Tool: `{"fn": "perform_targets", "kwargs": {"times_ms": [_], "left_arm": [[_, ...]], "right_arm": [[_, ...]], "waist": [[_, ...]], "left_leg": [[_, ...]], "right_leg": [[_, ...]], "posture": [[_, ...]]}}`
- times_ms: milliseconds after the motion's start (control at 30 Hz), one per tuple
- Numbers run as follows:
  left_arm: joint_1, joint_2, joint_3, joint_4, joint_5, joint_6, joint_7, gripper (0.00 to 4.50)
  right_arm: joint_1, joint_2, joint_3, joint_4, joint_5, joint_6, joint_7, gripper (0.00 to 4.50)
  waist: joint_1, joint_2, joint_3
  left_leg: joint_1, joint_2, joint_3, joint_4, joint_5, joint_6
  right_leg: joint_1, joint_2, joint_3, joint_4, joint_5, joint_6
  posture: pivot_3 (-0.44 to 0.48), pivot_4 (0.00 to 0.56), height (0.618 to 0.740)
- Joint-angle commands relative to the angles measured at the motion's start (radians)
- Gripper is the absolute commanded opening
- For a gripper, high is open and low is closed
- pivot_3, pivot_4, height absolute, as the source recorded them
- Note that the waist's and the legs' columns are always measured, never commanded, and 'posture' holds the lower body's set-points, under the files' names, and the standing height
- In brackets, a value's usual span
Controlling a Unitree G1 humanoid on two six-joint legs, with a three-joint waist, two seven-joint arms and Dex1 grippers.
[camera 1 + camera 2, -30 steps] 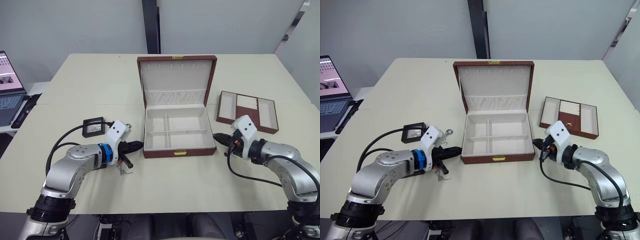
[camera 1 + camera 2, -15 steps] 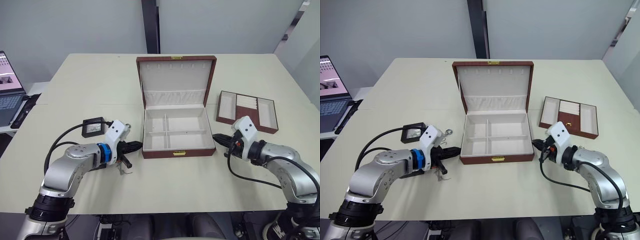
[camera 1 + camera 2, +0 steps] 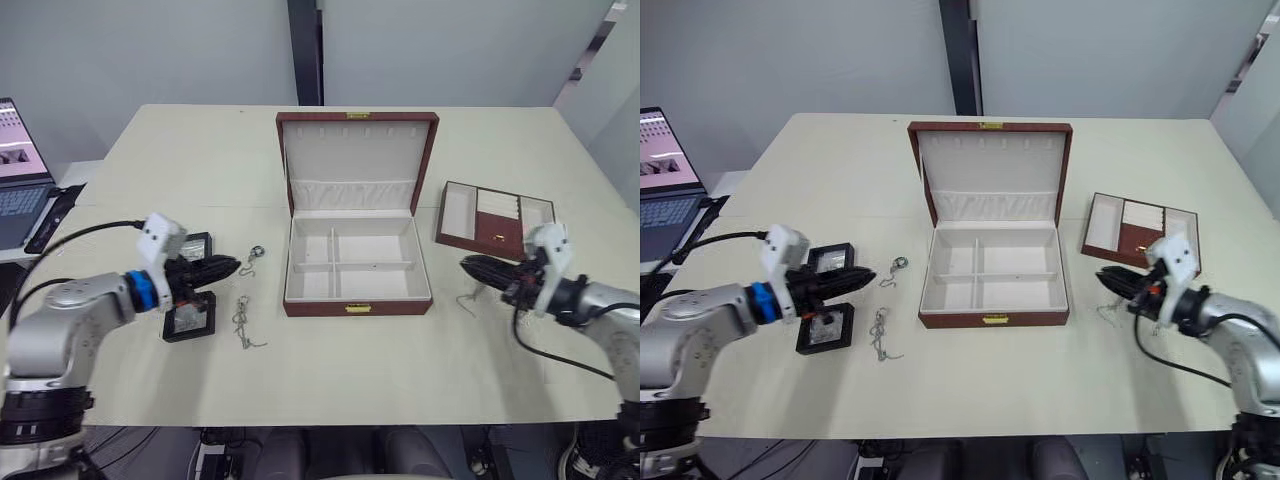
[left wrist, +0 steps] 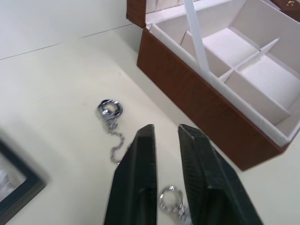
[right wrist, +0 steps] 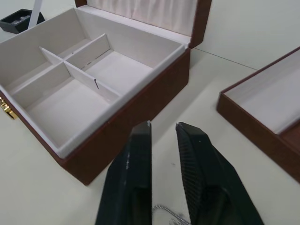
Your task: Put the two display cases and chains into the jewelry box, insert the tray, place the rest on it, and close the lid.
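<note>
The jewelry box (image 3: 355, 298) stands open at the table's centre, its lid (image 3: 355, 150) upright and its cream compartments bare. The tray (image 3: 495, 218) lies to its right. Two display cases sit to the left, one (image 3: 190, 320) near the front and one (image 3: 197, 243) behind my left gripper (image 3: 228, 266). That gripper is narrowly open and holds nothing. A silvery ring with a short chain (image 3: 255, 254) lies just beyond its tips, and a thin chain (image 3: 243, 327) lies nearer the front. My right gripper (image 3: 472, 266), also narrowly open, hovers above another chain (image 3: 467, 300) right of the box.
A laptop (image 3: 18, 165) and a dark strip (image 3: 48, 217) sit on a side surface at the far left. Black cables loop from both arms over the table's front. Bare tabletop (image 3: 350, 365) stretches in front of the box.
Both arms have swung outward from the box's front corners. The left gripper drew back left, uncovering a display case and a chain. The right gripper moved right, uncovering a chain.
</note>
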Motion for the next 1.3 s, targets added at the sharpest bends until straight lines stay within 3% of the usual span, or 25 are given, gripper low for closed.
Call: {"fn": "perform_targets", "kwargs": {"times_ms": [33,133,300,567,1300], "left_arm": [[0.049,0.072,0.083,0.07,0.02,-0.067,-0.058,2.01],[0.123,0.158,0.146,0.199,0.072,-0.15,-0.11,3.02],[0.21,0.216,0.182,0.354,0.152,-0.295,-0.136,4.48],[0.253,0.202,0.226,0.378,0.153,-0.344,-0.12,4.48],[0.222,0.2,0.194,0.403,0.17,-0.384,-0.125,4.48]], "right_arm": [[0.028,-0.088,-0.076,0.068,0.018,-0.061,0.109,2.06],[0.067,-0.194,-0.107,0.203,-0.012,-0.127,0.22,2.97],[0.064,-0.282,-0.073,0.409,-0.094,-0.27,0.291,4.48],[-0.009,-0.282,-0.022,0.568,-0.159,-0.385,0.296,4.48],[0.004,-0.293,-0.026,0.625,-0.179,-0.429,0.302,4.48]], "waist": [[0.0,0.0,0.001],[-0.001,0.0,0.003],[-0.001,0.002,0.005],[-0.002,0.002,0.009],[-0.003,0.003,0.01]], "left_leg": [[0.0,0.0,0.0,0.0,0.0,0.0],[0.0,0.001,0.0,0.0,0.0,0.0],[0.001,0.0,0.001,0.0,0.0,0.0],[0.001,0.0,0.003,0.0,0.0,0.0],[0.0,0.0,0.003,0.0,0.0,0.0]], "right_leg": [[0.0,-0.001,0.0,0.0,0.0,0.0],[0.0,-0.001,0.0,0.0,0.0,0.0],[0.0,-0.002,0.0,0.001,0.0,0.0],[0.0,-0.004,0.0,0.001,0.0,0.0],[0.0,-0.004,-0.001,0.002,0.0,0.0]], "posture": [[0.0,0.15,0.74],[0.0,0.15,0.74],[0.0,0.15,0.74],[0.0,0.15,0.74],[0.0,0.15,0.74]]}}
